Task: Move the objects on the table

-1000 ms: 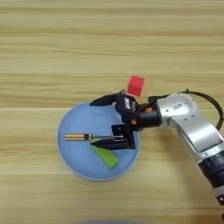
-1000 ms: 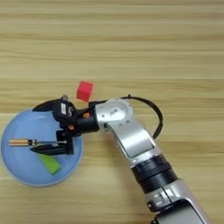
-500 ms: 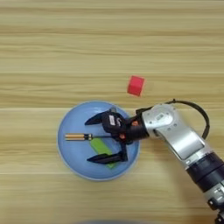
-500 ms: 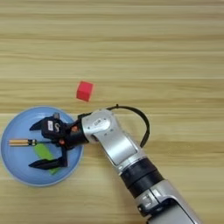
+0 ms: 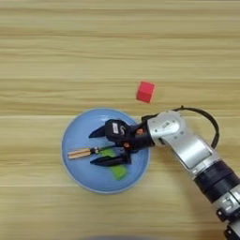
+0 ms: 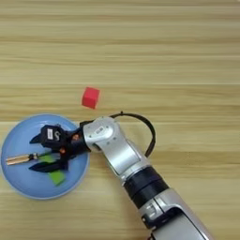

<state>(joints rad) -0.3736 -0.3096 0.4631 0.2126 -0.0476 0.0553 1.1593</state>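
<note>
Reaching with wide-spread gripper (image 5: 97,146) around screwdriver (image 5: 80,153) on plate (image 5: 75,133); probably next: pinch, then lift.

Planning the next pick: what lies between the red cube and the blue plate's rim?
Only bare table separates the red cube from the plate; the left eye view shows it.

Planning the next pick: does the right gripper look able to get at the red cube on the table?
Probably yes. The red cube sits alone on bare table, outside the blue plate where the right gripper works; nothing stands between them.
</note>
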